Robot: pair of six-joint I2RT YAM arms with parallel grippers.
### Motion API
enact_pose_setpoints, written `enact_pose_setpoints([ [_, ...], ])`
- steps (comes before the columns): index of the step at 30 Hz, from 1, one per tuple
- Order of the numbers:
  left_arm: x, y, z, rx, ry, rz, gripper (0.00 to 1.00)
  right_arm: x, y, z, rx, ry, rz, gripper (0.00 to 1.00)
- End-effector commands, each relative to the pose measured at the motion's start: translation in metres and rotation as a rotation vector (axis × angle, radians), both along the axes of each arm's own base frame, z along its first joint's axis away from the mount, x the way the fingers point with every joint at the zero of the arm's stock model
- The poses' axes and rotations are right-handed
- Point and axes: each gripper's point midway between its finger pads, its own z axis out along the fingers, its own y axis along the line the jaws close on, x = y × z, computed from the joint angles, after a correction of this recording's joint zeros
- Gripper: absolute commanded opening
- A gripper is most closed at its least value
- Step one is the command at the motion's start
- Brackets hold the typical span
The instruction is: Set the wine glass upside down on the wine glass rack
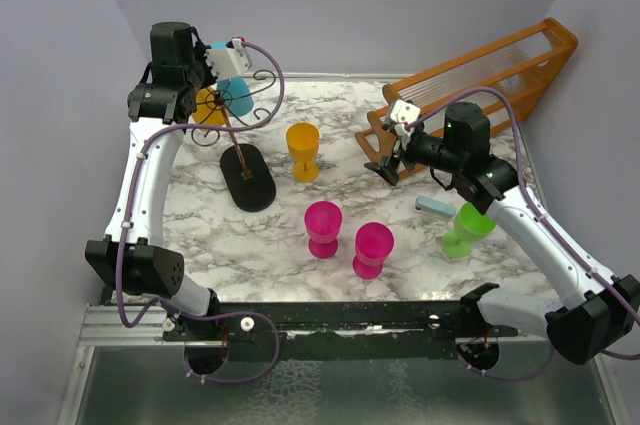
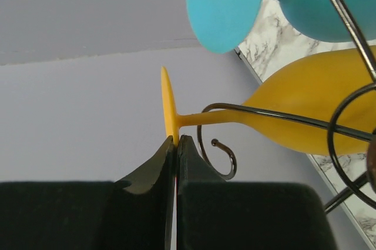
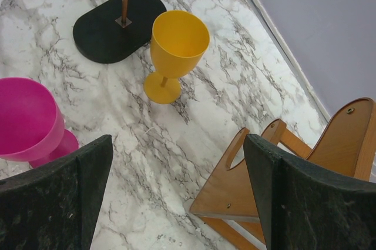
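In the left wrist view my left gripper [image 2: 176,139] is shut on the rim of the foot of a yellow wine glass [image 2: 305,115]. The glass hangs upside down, and its stem runs along a curled arm of the dark wire wine glass rack [image 2: 224,165]. A blue wine glass [image 2: 226,3] hangs just above it on the same rack. From above, the left gripper [image 1: 202,97] is up at the rack's hooks [image 1: 262,81], over the black oval base [image 1: 248,177]. My right gripper [image 1: 388,167] hangs open and empty over the marble, as the right wrist view [image 3: 176,144] shows.
A second yellow glass [image 1: 303,150] stands upright beside the rack's base. Two pink glasses [image 1: 323,227] [image 1: 372,248] stand in the middle. A green glass [image 1: 467,228] stands upright by the right arm. The orange-brown wooden slatted rack [image 1: 480,75] fills the back right.
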Motion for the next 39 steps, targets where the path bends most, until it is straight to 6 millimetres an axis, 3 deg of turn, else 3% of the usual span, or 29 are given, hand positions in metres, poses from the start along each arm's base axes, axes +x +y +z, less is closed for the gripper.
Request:
enact_pose_setpoints([
  [1, 0.005, 0.01, 0.017, -0.004, -0.083, 0.077, 0.0, 0.007, -0.002, 0.002, 0.0, -0.028, -0.017, 0.91],
  [13, -0.003, 0.024, 0.02, 0.04, -0.084, 0.154, 0.01, 0.008, -0.002, -0.002, -0.007, -0.024, -0.014, 0.91],
  [23, -0.016, 0.018, 0.005, 0.035, -0.01, 0.107, 0.03, 0.008, -0.002, -0.001, -0.006, -0.026, -0.01, 0.91],
  [39, -0.025, 0.006, 0.001, -0.002, 0.023, 0.054, 0.09, 0.008, -0.005, 0.0, 0.0, -0.027, -0.009, 0.91],
])
